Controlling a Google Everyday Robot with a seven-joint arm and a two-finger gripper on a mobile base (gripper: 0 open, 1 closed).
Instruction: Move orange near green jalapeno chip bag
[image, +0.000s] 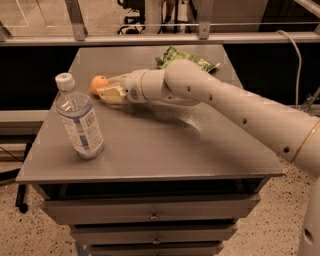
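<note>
The orange (98, 82) sits on the grey table (165, 150) at its left side, behind the water bottle. My gripper (106, 87) reaches in from the right, low over the table. It is closing, with its pale fingers (111, 94) on either side of the orange, and the fruit sits at their tips. The green jalapeno chip bag (176, 53) lies flat at the back middle of the table. My white forearm (200, 90) hides part of it.
A clear water bottle (78, 119) with a white cap stands upright at the front left, close to the orange. A metal rail (150, 37) runs behind the table's far edge. Drawers (150, 215) sit below the tabletop.
</note>
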